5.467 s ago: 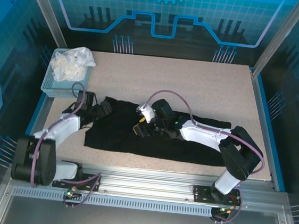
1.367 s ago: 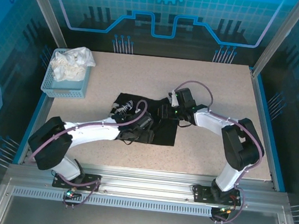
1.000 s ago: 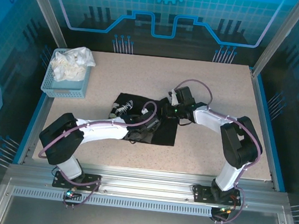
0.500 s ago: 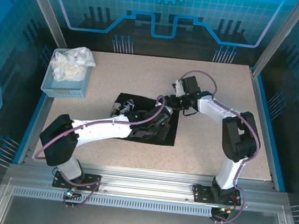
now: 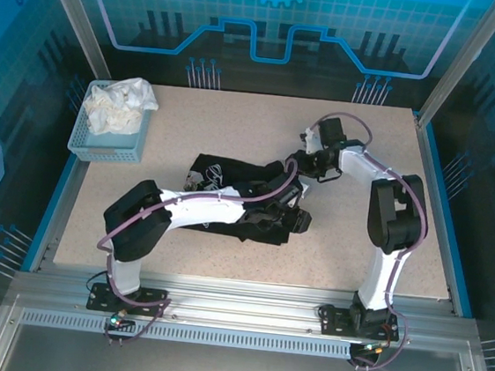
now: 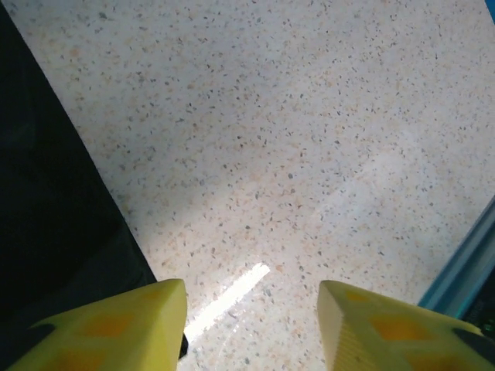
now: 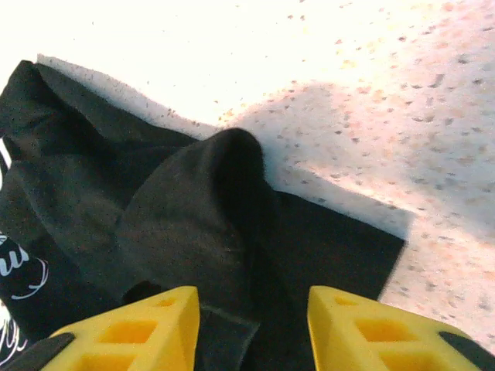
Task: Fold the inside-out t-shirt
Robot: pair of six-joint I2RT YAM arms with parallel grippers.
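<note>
Black t-shirt [image 5: 232, 168] lies bunched mid-table, long side running left to right. Your left gripper [image 6: 251, 325] is spread and empty, just off its right edge. Your right gripper [image 7: 251, 317], also spread and empty, hangs over the cloth, so it is nearer.

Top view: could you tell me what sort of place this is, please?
Probably a robot lab cell, not a home: an aluminium frame with blue panels encloses the speckled table, and the left arm and right arm are bolted to a rail at its near edge.
</note>
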